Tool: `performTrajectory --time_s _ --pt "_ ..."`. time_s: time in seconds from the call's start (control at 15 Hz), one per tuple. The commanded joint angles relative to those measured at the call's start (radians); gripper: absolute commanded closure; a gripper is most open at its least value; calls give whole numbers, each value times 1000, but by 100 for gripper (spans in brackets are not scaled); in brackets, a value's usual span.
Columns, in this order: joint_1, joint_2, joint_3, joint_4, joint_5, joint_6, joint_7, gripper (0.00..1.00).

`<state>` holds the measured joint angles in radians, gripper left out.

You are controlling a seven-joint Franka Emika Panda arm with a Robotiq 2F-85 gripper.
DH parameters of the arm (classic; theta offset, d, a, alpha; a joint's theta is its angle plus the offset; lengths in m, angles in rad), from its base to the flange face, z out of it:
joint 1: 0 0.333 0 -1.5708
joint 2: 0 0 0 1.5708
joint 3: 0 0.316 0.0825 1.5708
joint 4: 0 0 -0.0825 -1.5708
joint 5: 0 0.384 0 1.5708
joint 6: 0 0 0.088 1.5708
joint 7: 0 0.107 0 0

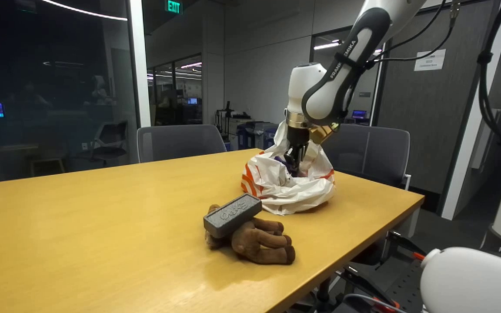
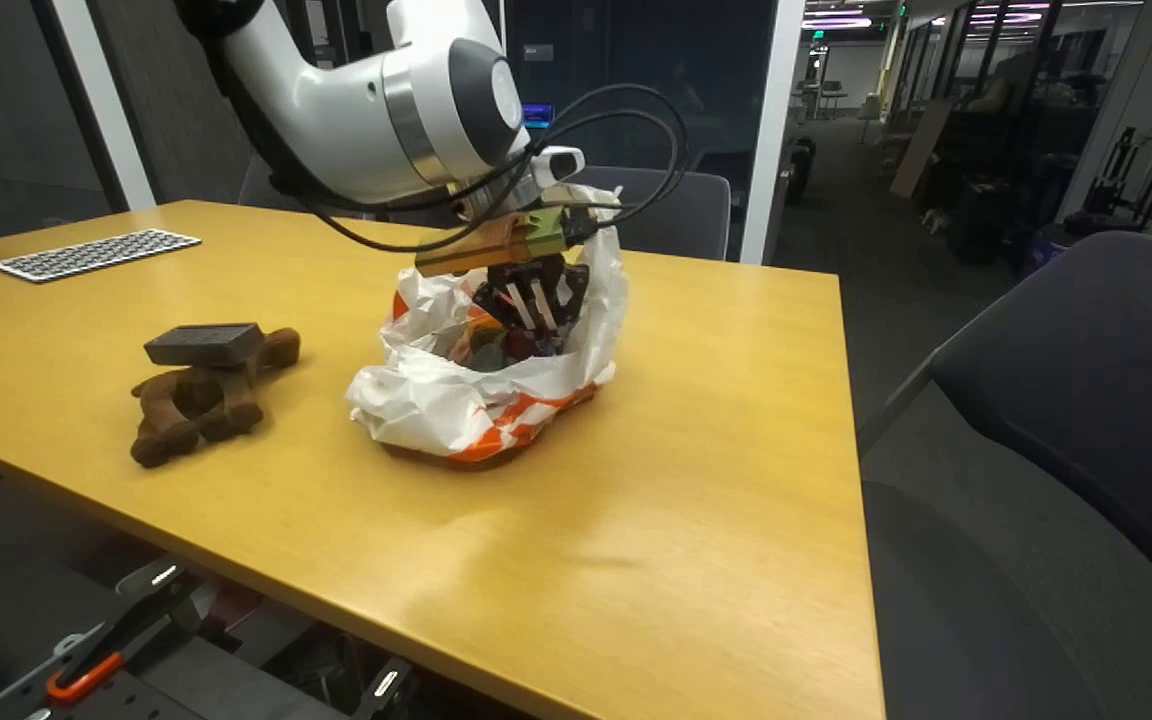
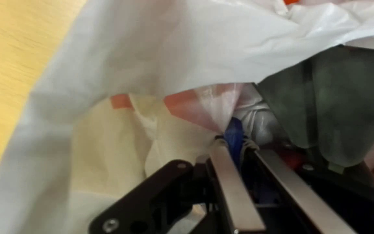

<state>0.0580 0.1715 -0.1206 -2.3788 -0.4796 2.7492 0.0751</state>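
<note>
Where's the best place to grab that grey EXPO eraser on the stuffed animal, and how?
Probably pinch the EXPO eraser near its middle, by its two long sides, coming from above: it's a long, narrow block resting letters-up on the brown stuffed animal, with nothing covering its top.

Yellow wooden table [image 1: 102,226], crumpled white bag [image 1: 274,180] on it; brown plush toy [image 1: 249,241], pale keyboard [image 2: 96,256]

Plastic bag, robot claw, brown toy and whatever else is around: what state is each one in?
Plastic bag: open at the top, crumpled, with things inside
Gripper: closed on a blue thing, down in the bag
Brown plush toy: lying down, legs stuck out
Gray block: resting on the toy
Keyboard: flat on the table
Exit sign: lit
</note>
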Motion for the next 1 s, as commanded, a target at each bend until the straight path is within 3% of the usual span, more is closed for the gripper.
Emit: performTrajectory --time_s 0.0,0.27,0.53,0.6,0.73,0.8,0.93 --pt "-2 -139 50 -11 56 -275 -103 92" --pt "-10 -211 111 46 323 -572 -408 92" --pt "-24 -216 86 110 593 -657 -666 92" --pt "-31 -206 77 124 652 -682 -721 86" --pt "-50 -182 63 148 737 -735 -779 61" --pt "-61 -173 57 157 768 -767 -801 59" --pt "-79 -157 48 172 828 -829 -851 44"
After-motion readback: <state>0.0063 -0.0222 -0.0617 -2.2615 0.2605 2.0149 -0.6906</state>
